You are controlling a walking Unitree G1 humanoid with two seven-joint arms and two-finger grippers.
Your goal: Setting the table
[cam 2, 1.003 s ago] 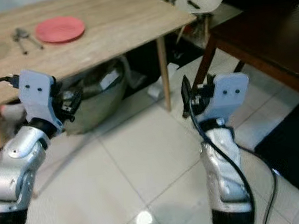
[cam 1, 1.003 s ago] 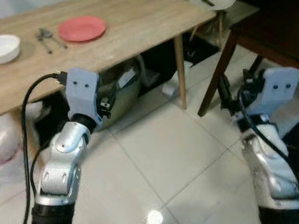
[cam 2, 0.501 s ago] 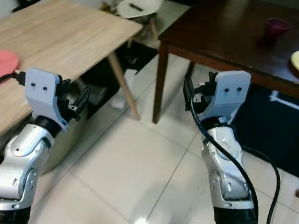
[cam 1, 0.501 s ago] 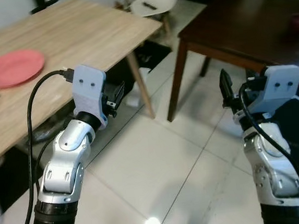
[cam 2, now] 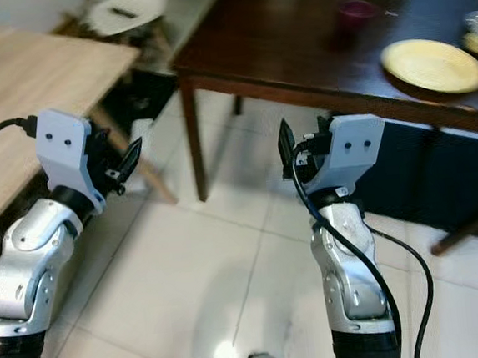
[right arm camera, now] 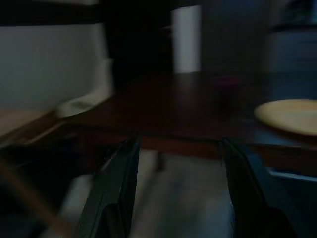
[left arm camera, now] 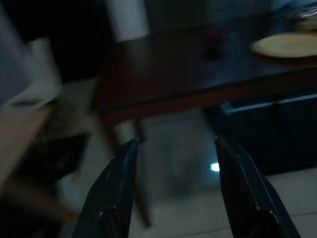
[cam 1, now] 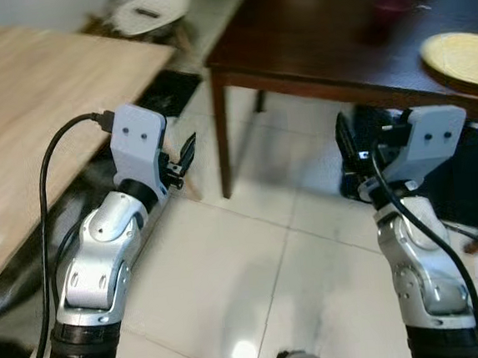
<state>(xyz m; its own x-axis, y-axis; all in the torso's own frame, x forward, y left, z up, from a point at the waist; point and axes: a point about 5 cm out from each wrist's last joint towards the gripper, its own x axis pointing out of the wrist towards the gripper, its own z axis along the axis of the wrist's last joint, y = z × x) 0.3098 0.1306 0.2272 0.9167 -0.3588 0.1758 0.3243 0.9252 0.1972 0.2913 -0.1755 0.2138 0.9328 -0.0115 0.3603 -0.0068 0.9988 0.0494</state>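
Both jaws stand released and empty: the left gripper (left arm camera: 171, 191) and right gripper (right arm camera: 178, 191) are raised at chest height over the tiled floor (cam 1: 255, 261). The yellow plate (cam 2: 434, 65) lies far right on the dark counter (cam 2: 295, 48), with a maroon cup (cam 2: 357, 11) beyond it. Probable step: approach. Square up to the dark counter, clear of its near leg (cam 2: 194, 141), then reach with the right arm.

Both silver arms are raised forward, elbows bent; the left gripper (left arm camera: 173, 191) and right gripper (right arm camera: 178, 191) hold fingers parted, empty.
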